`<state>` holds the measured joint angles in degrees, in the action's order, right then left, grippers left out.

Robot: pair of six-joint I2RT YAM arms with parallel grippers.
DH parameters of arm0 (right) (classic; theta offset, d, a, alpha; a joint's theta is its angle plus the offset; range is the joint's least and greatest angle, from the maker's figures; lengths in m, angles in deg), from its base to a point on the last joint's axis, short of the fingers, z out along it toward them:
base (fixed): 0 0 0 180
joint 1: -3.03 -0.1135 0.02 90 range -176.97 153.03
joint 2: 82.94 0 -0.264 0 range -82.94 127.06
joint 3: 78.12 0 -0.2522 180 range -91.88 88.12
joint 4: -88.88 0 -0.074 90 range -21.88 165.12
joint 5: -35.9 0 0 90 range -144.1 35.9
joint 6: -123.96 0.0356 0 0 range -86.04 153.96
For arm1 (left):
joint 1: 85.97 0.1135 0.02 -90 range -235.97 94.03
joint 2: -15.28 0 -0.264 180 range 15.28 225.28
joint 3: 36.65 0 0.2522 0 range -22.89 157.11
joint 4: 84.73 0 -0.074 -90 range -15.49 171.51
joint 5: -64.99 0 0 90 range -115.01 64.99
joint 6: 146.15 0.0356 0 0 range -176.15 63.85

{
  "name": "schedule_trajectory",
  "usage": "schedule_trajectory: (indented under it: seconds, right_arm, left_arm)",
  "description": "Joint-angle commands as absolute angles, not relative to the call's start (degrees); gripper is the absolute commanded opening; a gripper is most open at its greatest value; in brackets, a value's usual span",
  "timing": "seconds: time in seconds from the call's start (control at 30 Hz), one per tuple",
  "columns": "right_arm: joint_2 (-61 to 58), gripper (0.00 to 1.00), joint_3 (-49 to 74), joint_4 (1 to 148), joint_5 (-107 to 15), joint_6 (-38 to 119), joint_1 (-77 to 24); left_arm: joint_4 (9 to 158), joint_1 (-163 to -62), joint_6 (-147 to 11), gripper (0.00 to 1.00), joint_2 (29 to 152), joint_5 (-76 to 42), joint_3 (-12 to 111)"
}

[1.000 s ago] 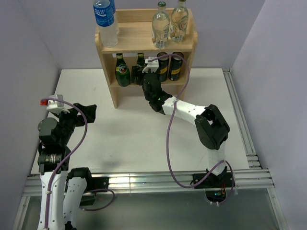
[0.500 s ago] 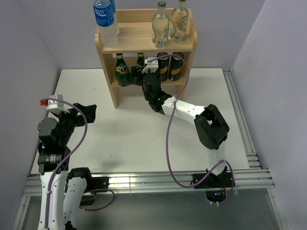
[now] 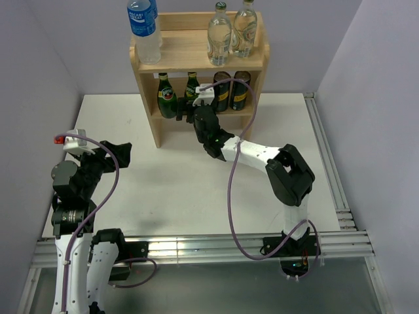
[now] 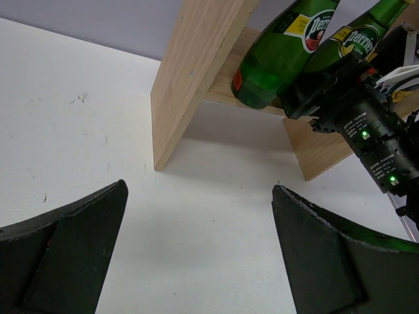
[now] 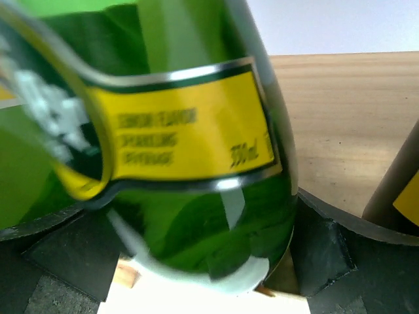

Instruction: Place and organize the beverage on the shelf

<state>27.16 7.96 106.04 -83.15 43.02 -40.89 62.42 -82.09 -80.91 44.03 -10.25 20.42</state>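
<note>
**Right tool straddles a green bottle on the shelf's lower tier**

The right tool reaches into the lower tier of the shelf. Its fingers are open on either side of the second green bottle, low on the body. Close up, this bottle is dark green glass with a yellow label edged by a thin silver band and printed in small dark type. From above only its neck and shoulder show over the tool.

Just left of it stands the first green bottle, the same glass and label, free of the tool. In the left wrist view the two lie side by side behind the wooden side panel. Two slim dark cans stand at the right of the same tier, close together.

On the top tier, inside the low rail, two clear glass bottles stand together at the right. A taller plastic water bottle with a blue label stands at the left corner.

The left tool hangs spread wide over the white worktop, well apart from the shelf and holding nothing.
</note>
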Motion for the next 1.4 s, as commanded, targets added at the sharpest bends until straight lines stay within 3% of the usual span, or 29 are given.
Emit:
schedule_trajectory:
  seconds: [0.0, 0.6, 0.87, 1.2, 1.3, 1.37]
  right_arm:
    - [22.27, 0.98, 8.93, 109.83, -84.33, 42.13, -41.7]
    - [14.62, 0.99, 16.75, 111.15, -87.76, 40.9, -45.31]
    - [4.7, 0.99, 25.01, 109.94, -92.14, 42.39, -51.0]
    - [-15.51, 1.0, 29.86, 78.27, -120.15, 50.46, -69.1]
    - [-21.12, 1.0, 28.63, 63.15, -121.25, 60.73, -71.32]
    - [-25.09, 1.0, 30.37, 62.55, -120.72, 61.56, -71.94]
  left_arm:
    - [65.16, -81.58, -80.94, 0.99, 43.84, -9.28, 20.53]
    - [64.99, -81.67, -80.94, 0.99, 43.58, -9.81, 20.53]
    - [64.9, -81.67, -80.85, 0.99, 43.58, -10.25, 20.62]
    - [64.81, -81.49, -81.02, 0.99, 43.05, -10.6, 20.62]
    - [64.73, -81.4, -81.02, 0.99, 43.14, -10.95, 20.71]
    - [64.99, -81.4, -80.94, 0.99, 42.97, -11.04, 20.53]
